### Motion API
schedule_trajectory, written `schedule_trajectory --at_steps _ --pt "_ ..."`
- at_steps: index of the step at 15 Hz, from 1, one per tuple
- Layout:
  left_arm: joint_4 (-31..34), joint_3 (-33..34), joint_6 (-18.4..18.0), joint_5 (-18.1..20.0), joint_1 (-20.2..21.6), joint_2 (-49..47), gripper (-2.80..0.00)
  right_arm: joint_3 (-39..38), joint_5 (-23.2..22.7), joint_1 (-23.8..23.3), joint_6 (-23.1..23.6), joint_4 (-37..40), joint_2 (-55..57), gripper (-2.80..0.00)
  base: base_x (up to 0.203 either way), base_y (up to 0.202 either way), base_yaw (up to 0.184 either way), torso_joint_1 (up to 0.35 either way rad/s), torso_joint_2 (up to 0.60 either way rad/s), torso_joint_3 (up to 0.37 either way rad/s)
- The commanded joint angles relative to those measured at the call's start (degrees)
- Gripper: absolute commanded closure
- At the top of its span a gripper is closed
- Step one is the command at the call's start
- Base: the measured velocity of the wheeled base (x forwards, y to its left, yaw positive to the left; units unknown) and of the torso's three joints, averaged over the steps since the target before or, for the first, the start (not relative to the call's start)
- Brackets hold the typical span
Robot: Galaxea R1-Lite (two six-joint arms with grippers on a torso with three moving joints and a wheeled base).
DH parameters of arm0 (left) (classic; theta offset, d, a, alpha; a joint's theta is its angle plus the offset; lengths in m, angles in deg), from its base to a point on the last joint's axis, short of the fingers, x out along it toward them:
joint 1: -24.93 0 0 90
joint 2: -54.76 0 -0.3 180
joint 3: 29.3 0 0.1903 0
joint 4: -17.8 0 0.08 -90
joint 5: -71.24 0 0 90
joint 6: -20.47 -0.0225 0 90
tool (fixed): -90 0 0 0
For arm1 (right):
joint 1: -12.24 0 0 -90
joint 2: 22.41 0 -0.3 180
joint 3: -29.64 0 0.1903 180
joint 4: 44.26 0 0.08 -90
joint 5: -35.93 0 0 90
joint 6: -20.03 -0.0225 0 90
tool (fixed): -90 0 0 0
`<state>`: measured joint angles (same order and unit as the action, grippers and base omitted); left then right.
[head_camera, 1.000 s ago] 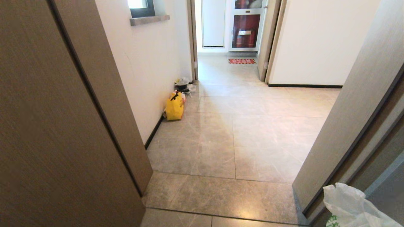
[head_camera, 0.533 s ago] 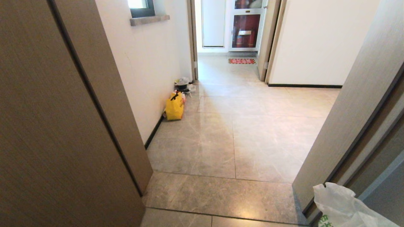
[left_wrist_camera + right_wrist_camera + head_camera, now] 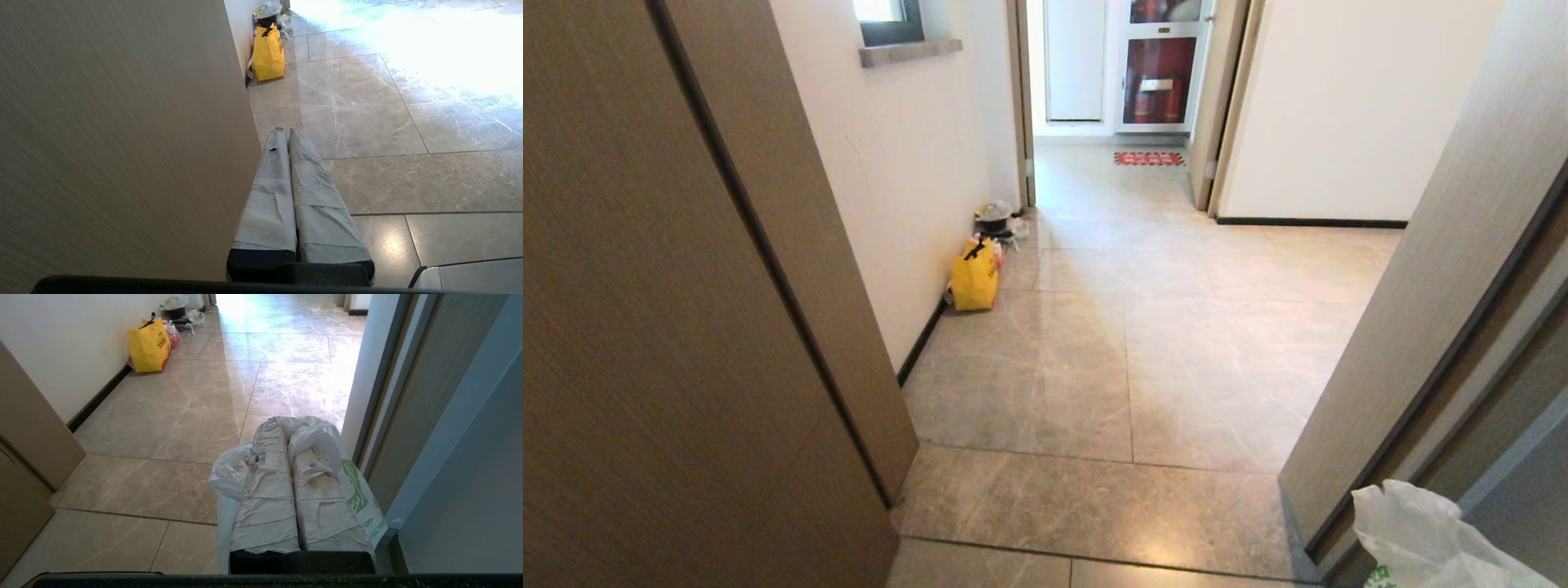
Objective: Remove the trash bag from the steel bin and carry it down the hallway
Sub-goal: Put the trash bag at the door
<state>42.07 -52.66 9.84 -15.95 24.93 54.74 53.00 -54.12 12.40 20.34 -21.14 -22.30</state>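
Since my right gripper is clamped tight on the trash bag, the thin plastic bunches around the fingers and hangs off them — clear of the floor, low at my right by the door frame, so it's out of the bin already. My left gripper is pressed closed on nothing, tucked beside the door. Ahead, the hallway opens up — a yellow bag hugs the left wall, so I'd keep right.
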Motion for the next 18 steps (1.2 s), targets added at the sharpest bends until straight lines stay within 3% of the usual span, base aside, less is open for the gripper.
schedule_trajectory --at_steps 1,10,15,18 --pt "-0.1 0.1 0.2 0.0 0.0 0.1 0.00 0.0 0.0 0.0 0.0 0.0 0.0 0.00 0.000 0.000 0.000 0.000 0.00 0.000" --pt "0.4 -0.1 0.0 0.1 0.0 -0.7 0.00 0.0 0.0 0.0 0.0 0.0 0.0 0.00 0.000 0.000 0.000 0.000 0.00 0.000" --pt "0.1 0.0 4.9 -0.9 0.0 0.0 0.00 0.0 0.0 0.0 0.0 0.0 0.0 0.00 0.000 0.000 0.000 0.000 0.00 0.000" --pt "0.2 -0.3 3.5 -1.0 0.0 -0.1 0.00 0.0 0.0 0.0 0.0 0.0 0.0 0.00 0.000 0.000 0.000 0.000 0.00 0.000"
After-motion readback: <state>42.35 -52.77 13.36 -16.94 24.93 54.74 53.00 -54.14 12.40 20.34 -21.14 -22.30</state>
